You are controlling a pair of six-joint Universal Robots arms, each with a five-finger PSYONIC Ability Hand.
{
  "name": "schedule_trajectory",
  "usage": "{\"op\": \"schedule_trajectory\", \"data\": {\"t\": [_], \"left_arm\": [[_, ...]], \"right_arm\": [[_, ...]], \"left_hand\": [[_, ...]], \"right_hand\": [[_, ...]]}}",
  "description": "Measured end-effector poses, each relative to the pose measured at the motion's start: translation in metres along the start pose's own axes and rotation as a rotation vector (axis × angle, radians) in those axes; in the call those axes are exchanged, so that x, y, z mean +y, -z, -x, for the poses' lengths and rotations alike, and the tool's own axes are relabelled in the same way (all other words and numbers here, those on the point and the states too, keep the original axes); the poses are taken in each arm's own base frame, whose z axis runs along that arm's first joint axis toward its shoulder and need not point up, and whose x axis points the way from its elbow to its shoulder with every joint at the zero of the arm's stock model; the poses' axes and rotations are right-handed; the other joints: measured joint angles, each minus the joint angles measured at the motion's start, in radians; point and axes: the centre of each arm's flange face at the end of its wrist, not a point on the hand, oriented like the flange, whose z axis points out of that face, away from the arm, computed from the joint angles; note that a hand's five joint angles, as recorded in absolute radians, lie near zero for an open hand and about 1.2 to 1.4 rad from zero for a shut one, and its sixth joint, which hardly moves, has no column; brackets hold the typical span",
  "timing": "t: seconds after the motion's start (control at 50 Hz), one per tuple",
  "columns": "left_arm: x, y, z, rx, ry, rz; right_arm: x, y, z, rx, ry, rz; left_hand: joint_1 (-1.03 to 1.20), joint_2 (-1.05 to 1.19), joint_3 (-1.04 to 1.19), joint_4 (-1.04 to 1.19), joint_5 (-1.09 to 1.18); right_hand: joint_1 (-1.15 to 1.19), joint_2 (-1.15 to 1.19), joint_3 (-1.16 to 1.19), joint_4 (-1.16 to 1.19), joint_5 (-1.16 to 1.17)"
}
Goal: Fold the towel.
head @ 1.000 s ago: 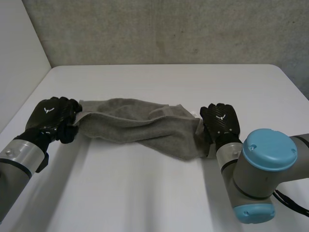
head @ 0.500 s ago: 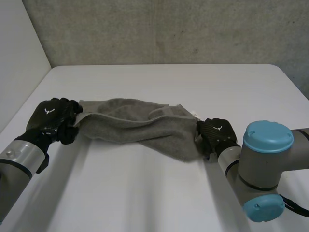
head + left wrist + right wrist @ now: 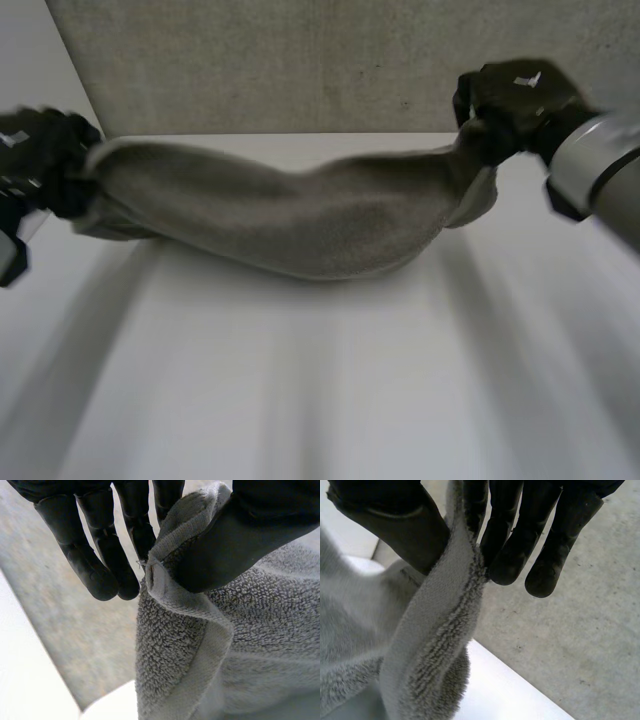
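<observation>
Head view: the towel (image 3: 300, 225) hung slung between both hands above the table (image 3: 320, 400). Its long axis ran from 9 o'clock to about 2 o'clock, with the right end higher. The left hand (image 3: 35, 150) was at the 9 o'clock end and the right hand (image 3: 515, 95) at the 2 o'clock end, well apart. The upper edge was drawn fairly straight and the middle bellied down toward 6 o'clock. I could not tell whether the belly brushed the table.

Left wrist view: the left hand (image 3: 240, 535) pinched the towel (image 3: 200, 650) at a hemmed corner, thumb on one face and fingers (image 3: 135, 530) behind the other.

Right wrist view: the right hand (image 3: 395, 520) nipped an edge of the towel (image 3: 435, 645) between thumb and fingers (image 3: 505, 545). The cloth fell away past the fingertips.

Judgement: neither hand was nearer the middle; each owned one end of the axis. The fold likely turns on that line. Either one end travels along it to meet the other, or both ends lower together so the sagging belly lands first. The uneven height of the ends could skew the lay.
</observation>
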Motion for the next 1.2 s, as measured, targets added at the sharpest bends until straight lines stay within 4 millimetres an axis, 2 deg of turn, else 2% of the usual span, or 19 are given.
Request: {"op": "schedule_trajectory", "data": {"t": [0.06, 0.18, 0.24, 0.32, 0.4, 0.46, 0.52, 0.56, 0.58, 0.68, 0.76, 0.82, 0.92, 0.96, 1.0, 1.02, 1.08, 1.12, 1.2], "left_arm": [[-0.023, 0.001, 0.012, -0.008, -0.014, -0.020], [-0.039, 0.002, 0.020, 0.020, -0.007, 0.004], [-0.034, -0.001, 0.022, 0.033, 0.013, 0.044], [-0.011, -0.016, 0.023, 0.059, 0.058, 0.135], [0.009, -0.046, 0.021, 0.098, 0.086, 0.198], [0.009, -0.071, 0.018, 0.117, 0.075, 0.184], [-0.009, -0.100, 0.016, 0.118, 0.039, 0.095], [-0.028, -0.115, 0.018, 0.103, 0.012, 0.010], [-0.045, -0.125, 0.020, 0.085, -0.006, -0.068], [-0.109, -0.143, 0.031, 0.009, 0.005, -0.381], [-0.130, -0.145, 0.038, -0.007, 0.089, -0.518], [-0.122, -0.145, 0.039, 0.000, 0.148, -0.520], [-0.075, -0.143, 0.034, 0.019, 0.220, -0.402], [-0.041, -0.139, 0.028, 0.037, 0.240, -0.315], [-0.019, -0.136, 0.024, 0.050, 0.247, -0.263], [0.001, -0.133, 0.020, 0.062, 0.252, -0.219], [0.036, -0.126, 0.014, 0.084, 0.256, -0.150], [0.068, -0.117, 0.009, 0.102, 0.251, -0.091], [0.111, -0.099, 0.001, 0.126, 0.217, -0.014]], "right_arm": [[-0.025, 0.008, -0.014, -0.038, 0.072, 0.029], [-0.048, 0.018, -0.025, -0.072, 0.182, 0.058], [-0.044, 0.015, -0.026, -0.093, 0.206, 0.092], [-0.022, 0.000, -0.025, -0.128, 0.251, 0.160], [-0.006, -0.026, -0.028, -0.128, 0.332, 0.146], [-0.012, -0.049, -0.031, -0.085, 0.400, 0.030], [-0.033, -0.073, -0.035, 0.003, 0.466, -0.180], [-0.048, -0.082, -0.038, 0.063, 0.484, -0.305], [-0.062, -0.086, -0.041, 0.115, 0.488, -0.410], [-0.119, -0.076, -0.054, 0.259, 0.416, -0.766], [-0.130, -0.065, -0.061, 0.251, 0.337, -0.836], [-0.115, -0.069, -0.062, 0.197, 0.301, -0.769], [-0.065, -0.081, -0.050, 0.045, 0.251, -0.552], [-0.035, -0.086, -0.041, -0.030, 0.235, -0.444], [-0.021, -0.088, -0.036, -0.063, 0.232, -0.398], [0.002, -0.089, -0.028, -0.102, 0.231, -0.331], [0.034, -0.089, -0.019, -0.147, 0.236, -0.245], [0.065, -0.086, -0.010, -0.184, 0.238, -0.168], [0.115, -0.075, 0.006, -0.252, 0.239, -0.041]], "left_hand": [[0.000, 0.000, 0.000, 0.000, 0.000], [0.000, 0.000, 0.000, 0.000, 0.000], [0.000, 0.000, 0.000, 0.000, 0.000], [0.000, 0.000, 0.000, 0.000, 0.000], [0.000, 0.000, 0.000, 0.000, 0.000], [0.000, 0.000, 0.001, 0.000, 0.000], [0.000, 0.000, 0.001, 0.000, 0.000], [0.000, 0.000, 0.001, 0.000, 0.000], [0.000, 0.000, 0.001, 0.000, 0.000], [0.000, 0.000, 0.002, 0.000, 0.000], [0.000, 0.000, 0.002, 0.000, 0.000], [0.000, 0.000, 0.002, 0.000, 0.000], [0.000, 0.000, 0.002, 0.000, 0.000], [0.000, 0.000, 0.002, 0.000, 0.000], [0.000, 0.000, 0.002, 0.000, 0.000], [0.000, 0.000, 0.002, 0.000, 0.000], [0.000, 0.000, 0.002, 0.000, 0.000], [0.000, 0.000, 0.002, 0.000, 0.000], [0.000, 0.000, 0.002, 0.000, 0.000]], "right_hand": [[0.000, 0.000, 0.000, 0.000, 0.000], [0.000, 0.000, 0.000, 0.000, 0.000], [0.000, 0.000, 0.000, 0.000, 0.000], [0.000, 0.000, 0.000, 0.000, 0.000], [0.000, 0.000, 0.000, 0.000, 0.000], [0.000, 0.002, 0.000, 0.000, 0.000], [0.000, 0.006, 0.000, 0.000, 0.000], [0.000, 0.006, 0.000, 0.000, 0.000], [0.000, 0.006, 0.000, 0.000, -0.001], [0.000, 0.006, 0.000, 0.000, 0.000], [0.000, 0.006, 0.000, 0.000, 0.003], [0.000, 0.006, 0.000, 0.000, 0.003], [0.000, 0.006, 0.000, 0.000, 0.003], [0.000, 0.007, 0.000, 0.000, 0.003], [0.000, 0.007, 0.000, 0.000, 0.003], [0.000, 0.007, 0.000, 0.000, 0.003], [0.000, 0.010, 0.000, 0.000, 0.003], [0.000, 0.010, 0.000, 0.000, 0.003], [0.000, 0.010, 0.000, 0.000, 0.003]]}}
